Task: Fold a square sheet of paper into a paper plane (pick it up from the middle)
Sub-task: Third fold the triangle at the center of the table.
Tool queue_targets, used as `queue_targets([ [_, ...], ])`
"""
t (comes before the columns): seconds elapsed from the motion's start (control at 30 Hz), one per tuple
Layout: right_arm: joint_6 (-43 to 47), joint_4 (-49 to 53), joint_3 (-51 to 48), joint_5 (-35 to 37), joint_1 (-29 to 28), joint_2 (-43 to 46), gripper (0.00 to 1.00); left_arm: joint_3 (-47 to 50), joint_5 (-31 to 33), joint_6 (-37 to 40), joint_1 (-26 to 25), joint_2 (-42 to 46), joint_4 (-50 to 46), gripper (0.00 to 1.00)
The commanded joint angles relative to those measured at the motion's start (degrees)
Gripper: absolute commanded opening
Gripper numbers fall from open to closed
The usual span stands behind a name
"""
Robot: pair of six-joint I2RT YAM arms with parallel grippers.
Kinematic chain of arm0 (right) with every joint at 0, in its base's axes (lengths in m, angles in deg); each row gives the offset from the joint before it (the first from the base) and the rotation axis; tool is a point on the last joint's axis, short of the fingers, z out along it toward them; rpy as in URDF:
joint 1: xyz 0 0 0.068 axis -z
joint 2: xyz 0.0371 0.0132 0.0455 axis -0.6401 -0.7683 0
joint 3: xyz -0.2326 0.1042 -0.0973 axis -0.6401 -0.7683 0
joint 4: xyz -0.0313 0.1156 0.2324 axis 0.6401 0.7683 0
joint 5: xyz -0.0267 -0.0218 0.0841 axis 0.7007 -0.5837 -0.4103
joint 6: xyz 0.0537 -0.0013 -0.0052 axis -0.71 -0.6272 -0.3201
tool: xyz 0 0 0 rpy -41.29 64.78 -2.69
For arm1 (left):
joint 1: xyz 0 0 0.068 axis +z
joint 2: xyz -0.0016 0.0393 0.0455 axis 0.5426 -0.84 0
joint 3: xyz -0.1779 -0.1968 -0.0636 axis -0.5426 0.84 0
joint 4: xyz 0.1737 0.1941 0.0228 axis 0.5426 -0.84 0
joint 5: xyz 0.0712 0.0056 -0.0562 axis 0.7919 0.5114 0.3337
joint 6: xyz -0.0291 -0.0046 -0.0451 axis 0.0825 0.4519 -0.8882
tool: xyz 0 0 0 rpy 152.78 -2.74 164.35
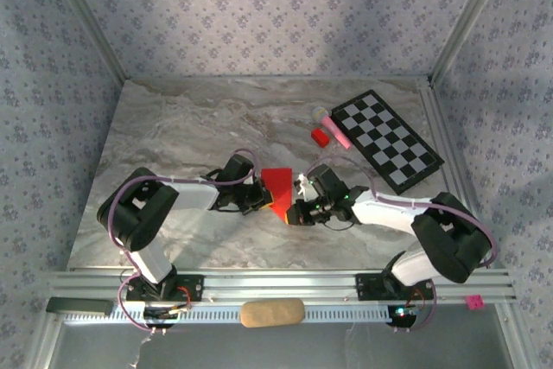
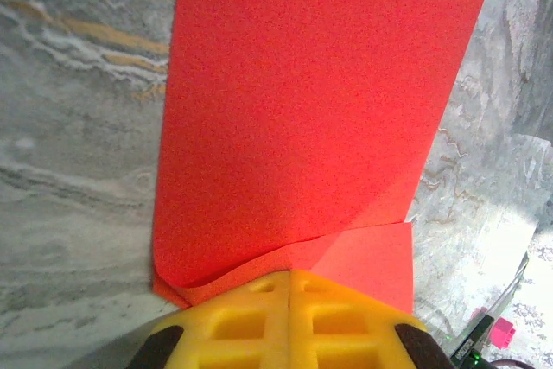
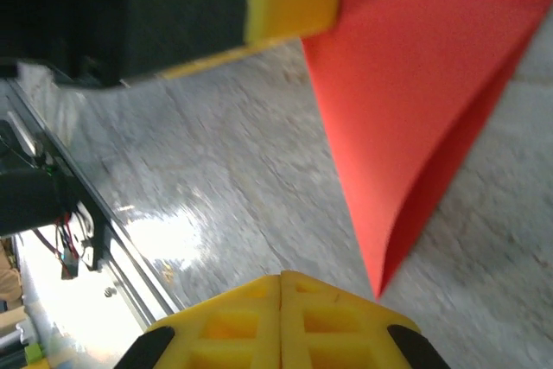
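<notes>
The square sheet of paper point(image 1: 278, 184) is bright red and folded over on itself, sitting mid-table between my two grippers. In the left wrist view the paper point(image 2: 311, 110) stretches away from my left gripper point(image 2: 289, 276), whose yellow jaws are shut on its near creased edge. From above, the left gripper point(image 1: 262, 199) sits at the paper's left side. My right gripper point(image 3: 281, 278) is shut with nothing between its jaws. The paper point(image 3: 415, 84) curls up off the table, and its pointed lower corner ends just beside the right finger. The right gripper point(image 1: 292, 211) is at the paper's near right corner.
A black-and-white checkerboard point(image 1: 386, 140) lies at the back right. A small red block point(image 1: 320, 136) and a pink stick point(image 1: 339, 133) lie beside it. A beige pad point(image 1: 271, 312) rests on the front rail. The marble table point(image 1: 173, 127) has free room at left and back.
</notes>
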Motion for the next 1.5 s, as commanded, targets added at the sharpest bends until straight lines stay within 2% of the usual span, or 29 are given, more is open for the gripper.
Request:
queue_targets([
  [0.0,-1.6,0.1,3.5,-0.4,1.0,-3.8,0.07,0.9,3.7,1.0,-0.3,-2.7,-5.9,0.00],
  [0.23,-2.2,1.0,8.2,0.2,0.6,-12.4,0.07,0.4,3.6,1.5,-0.3,-2.0,-6.4,0.00],
  [0.6,-4.2,-2.5,-0.3,0.4,1.7,-13.5,0.07,-0.5,3.2,2.8,-0.3,1.1,-4.7,0.00],
  [0.77,-4.6,-2.6,-0.4,0.7,1.9,-13.8,0.06,-3.9,3.5,6.1,-0.7,4.8,-7.5,0.10],
  [0.83,-4.9,-2.5,-0.2,0.9,1.9,-13.9,0.05,-4.1,3.5,5.8,-1.6,5.6,-7.7,0.11],
  [1.17,-6.0,-2.5,-0.3,2.2,1.8,-14.1,0.04,-3.3,2.2,0.4,-5.8,-0.1,-2.8,0.05],
  [1.37,-5.6,-1.7,-0.9,2.6,1.8,-14.0,0.03,-2.2,7.3,0.0,-4.8,-1.1,-6.1,0.04],
  [1.47,-5.7,-1.8,-1.2,2.3,1.7,-14.2,0.02,-0.1,7.6,-0.1,-3.2,-1.2,-4.9,0.04],
])
